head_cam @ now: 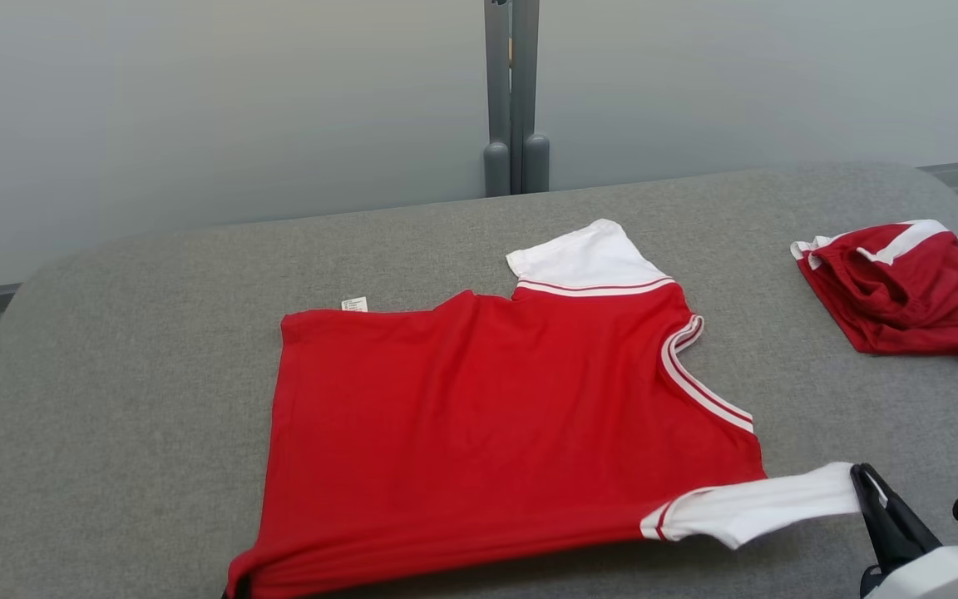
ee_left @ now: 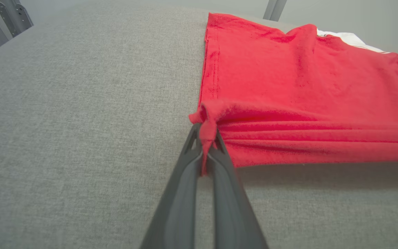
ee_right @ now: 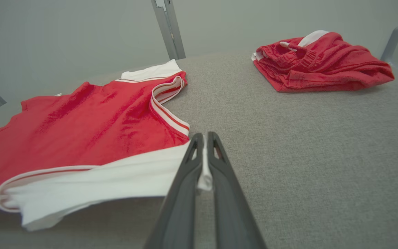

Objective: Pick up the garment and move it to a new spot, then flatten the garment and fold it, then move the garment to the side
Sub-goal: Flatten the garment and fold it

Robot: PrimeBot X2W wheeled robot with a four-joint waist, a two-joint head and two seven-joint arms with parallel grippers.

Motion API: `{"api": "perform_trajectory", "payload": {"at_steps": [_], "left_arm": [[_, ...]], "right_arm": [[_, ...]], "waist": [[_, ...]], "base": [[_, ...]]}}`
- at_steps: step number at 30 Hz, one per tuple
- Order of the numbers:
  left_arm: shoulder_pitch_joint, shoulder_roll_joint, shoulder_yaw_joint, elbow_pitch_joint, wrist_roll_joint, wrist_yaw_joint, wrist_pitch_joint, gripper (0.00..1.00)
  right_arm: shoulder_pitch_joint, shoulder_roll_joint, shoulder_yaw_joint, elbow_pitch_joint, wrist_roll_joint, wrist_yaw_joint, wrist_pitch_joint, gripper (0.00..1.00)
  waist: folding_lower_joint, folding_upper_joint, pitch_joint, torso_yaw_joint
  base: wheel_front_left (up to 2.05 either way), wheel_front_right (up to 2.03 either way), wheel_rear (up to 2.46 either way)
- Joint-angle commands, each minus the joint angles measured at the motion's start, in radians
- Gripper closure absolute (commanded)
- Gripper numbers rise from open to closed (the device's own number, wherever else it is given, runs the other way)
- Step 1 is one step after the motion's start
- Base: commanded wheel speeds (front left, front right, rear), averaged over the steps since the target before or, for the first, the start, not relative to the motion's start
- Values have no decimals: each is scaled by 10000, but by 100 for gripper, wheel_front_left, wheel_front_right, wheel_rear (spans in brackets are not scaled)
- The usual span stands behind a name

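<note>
Looking down at a red T-shirt [head_cam: 496,416] spread over the middle of the grey padded table [head_cam: 113,374], hem to the left, collar end to the right. Lying flat across the far half; raised and pulled taut along the near edge, with shadow showing underneath.

Held at both near corners. Left gripper [ee_left: 206,138] clamped tight on the near-left hem corner, red cloth squeezed between the two dark fingers. Right gripper [ee_right: 205,138] closed just as tight on the very tip of the near white sleeve [head_cam: 762,503], drawn out to the right.

Soft, light, floppy stuff by the look of it (bunches into long ridges right at the left pinch). Likely to sag wherever unsupported and to stretch under pull, so best carried taut between two points rather than by one. Seems sensible to hold at these corners for folding the near edge over towards the far side. Only a thin bite on that sleeve tip, though: could well slip out under a hard tug. Worth keeping both ends level too, or risking a skewed crease.

Over at the far right, well apart, red shorts [head_cam: 903,287] folded in a pile.
</note>
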Motion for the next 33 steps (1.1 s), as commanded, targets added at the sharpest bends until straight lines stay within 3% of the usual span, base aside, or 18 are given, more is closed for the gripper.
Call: {"api": "perform_trajectory", "payload": {"at_steps": [1, 10, 18, 33], "left_arm": [[-281, 143, 43, -201, 44, 9, 1, 100], [-1184, 117, -515, -387, 350, -80, 1, 100], [-2407, 109, -878, 247, 656, -110, 1, 100], [-3695, 107, -1086, 750, 598, -51, 1, 100]], "right_arm": [[-290, -51, -74, -119, 70, -45, -29, 100], [-1390, 271, 156, 290, -157, -36, -29, 100], [-2901, 612, 550, 1615, -675, -35, -28, 100], [-4430, 911, 232, 2543, -1336, -33, -28, 100]], "waist": [[1, -1, 79, 86], [1, -1, 360, 236], [1, -1, 786, 300], [1, -1, 1570, 415]], "base": [[0, 0, 0], [0, 0, 0], [0, 0, 0], [0, 0, 0]]}}
